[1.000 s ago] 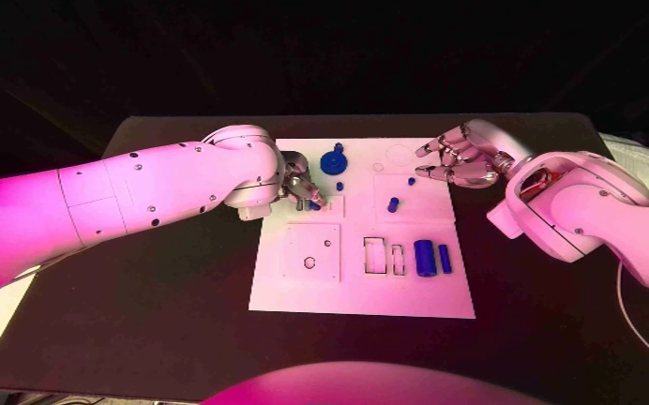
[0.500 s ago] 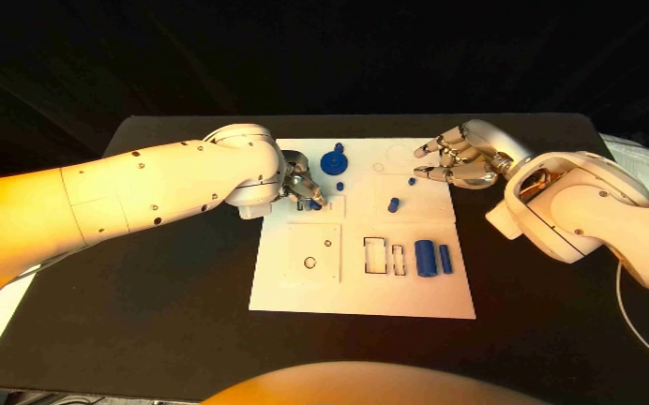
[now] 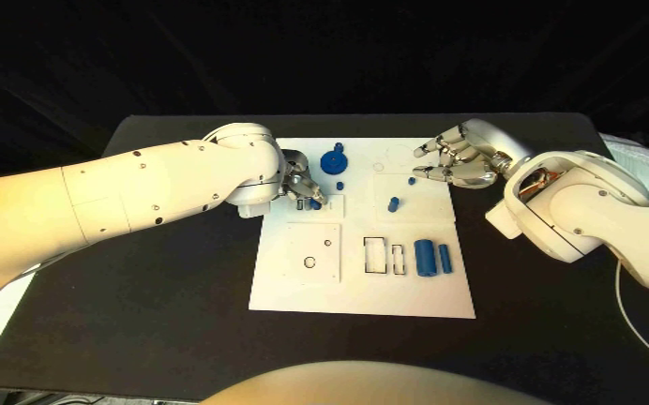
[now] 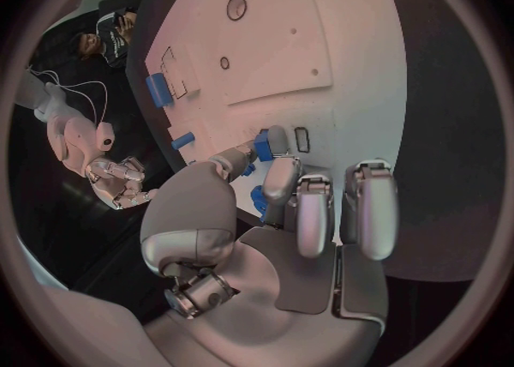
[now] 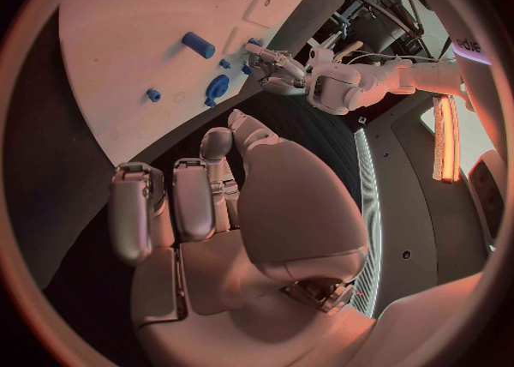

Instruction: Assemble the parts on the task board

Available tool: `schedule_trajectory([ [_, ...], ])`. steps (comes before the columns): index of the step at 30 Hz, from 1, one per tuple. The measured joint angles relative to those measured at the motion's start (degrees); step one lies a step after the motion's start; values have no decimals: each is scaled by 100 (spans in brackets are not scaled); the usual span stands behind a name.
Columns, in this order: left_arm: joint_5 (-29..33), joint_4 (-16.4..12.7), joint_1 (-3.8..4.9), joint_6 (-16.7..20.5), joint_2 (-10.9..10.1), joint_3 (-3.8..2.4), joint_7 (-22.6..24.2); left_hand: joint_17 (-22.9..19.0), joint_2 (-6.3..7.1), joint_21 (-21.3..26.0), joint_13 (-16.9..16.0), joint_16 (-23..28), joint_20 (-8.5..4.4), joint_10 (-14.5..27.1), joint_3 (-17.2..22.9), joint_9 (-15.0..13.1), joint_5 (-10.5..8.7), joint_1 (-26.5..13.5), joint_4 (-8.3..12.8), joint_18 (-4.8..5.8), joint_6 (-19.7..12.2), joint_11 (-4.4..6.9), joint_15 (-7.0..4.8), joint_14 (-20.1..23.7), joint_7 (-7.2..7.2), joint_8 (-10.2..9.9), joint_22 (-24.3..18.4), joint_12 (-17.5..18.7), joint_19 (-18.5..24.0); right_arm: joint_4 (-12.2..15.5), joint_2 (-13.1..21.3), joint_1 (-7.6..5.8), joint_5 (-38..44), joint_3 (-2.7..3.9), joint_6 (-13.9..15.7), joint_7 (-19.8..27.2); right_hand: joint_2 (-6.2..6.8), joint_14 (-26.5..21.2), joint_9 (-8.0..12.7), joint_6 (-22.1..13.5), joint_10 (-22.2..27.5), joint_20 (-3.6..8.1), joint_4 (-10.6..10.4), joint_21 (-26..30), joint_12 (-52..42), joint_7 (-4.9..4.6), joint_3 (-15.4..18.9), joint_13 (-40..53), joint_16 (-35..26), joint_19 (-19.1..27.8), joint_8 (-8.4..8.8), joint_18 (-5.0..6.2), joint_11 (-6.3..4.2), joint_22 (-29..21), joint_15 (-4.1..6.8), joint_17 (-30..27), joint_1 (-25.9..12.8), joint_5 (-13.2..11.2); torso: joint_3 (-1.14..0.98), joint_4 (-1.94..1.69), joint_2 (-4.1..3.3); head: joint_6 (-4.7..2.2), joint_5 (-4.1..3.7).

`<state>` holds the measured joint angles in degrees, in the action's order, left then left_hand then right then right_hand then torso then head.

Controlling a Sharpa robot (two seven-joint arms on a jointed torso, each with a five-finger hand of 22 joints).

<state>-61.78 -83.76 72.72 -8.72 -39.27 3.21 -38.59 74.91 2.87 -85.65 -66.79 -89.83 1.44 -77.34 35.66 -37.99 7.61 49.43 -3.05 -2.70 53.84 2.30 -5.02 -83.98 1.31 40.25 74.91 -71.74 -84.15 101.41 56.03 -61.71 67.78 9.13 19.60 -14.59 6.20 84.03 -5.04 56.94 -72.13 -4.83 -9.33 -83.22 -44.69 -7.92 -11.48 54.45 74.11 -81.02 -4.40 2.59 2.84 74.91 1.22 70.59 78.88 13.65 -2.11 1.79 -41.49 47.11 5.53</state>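
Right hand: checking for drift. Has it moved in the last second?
No. The right hand hovers at the same spot by the task board's far right corner.

Board + parts
White board (image 3: 354, 278) flat mid-table; blue pcs: disc (image 3: 334, 163) far edge, two cylinders (image 3: 425, 257) lying at right side.

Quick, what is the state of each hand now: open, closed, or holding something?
Left hand: pinches a small blue part over the task board.
Right hand: holds nothing, fingers apart, open.
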Motion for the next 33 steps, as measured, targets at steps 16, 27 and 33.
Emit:
schedule_trajectory([
  [16,-69,-3,-2,-19,1,0,0,0,9,-22,-102,0,-21,-67,-185,25,0,-53,-10,64,65,26,0,0,-19,-20,0,-98,20,2,-1,0,0,0,-12,6,0,0,-4,0,0,0,0,22,0,0,0,-5,-23,0,0,0,0,4,0,1,0,32,-3,-1,0,2,-7],
  [27,-89,-11,-10,-12,5,4,0,-1,139,-22,-160,0,-20,-128,-781,81,0,-229,-226,89,184,46,-41,0,-21,-68,-1,-104,20,2,-18,0,0,0,-15,7,0,0,-3,0,0,0,-16,22,0,0,-16,-5,-23,0,0,0,0,4,0,1,0,111,-2,-2,1,-9,-4],
  [33,-91,-9,-13,-8,10,2,-2,-1,152,-22,-180,0,-41,-128,-1154,102,0,-241,-345,89,205,46,-41,0,-41,-87,-1,-126,0,-1,-22,0,0,0,-16,7,0,0,-3,0,0,0,-16,22,0,0,-16,-10,-23,0,0,0,0,4,0,1,0,135,-2,-2,1,-9,0],
])
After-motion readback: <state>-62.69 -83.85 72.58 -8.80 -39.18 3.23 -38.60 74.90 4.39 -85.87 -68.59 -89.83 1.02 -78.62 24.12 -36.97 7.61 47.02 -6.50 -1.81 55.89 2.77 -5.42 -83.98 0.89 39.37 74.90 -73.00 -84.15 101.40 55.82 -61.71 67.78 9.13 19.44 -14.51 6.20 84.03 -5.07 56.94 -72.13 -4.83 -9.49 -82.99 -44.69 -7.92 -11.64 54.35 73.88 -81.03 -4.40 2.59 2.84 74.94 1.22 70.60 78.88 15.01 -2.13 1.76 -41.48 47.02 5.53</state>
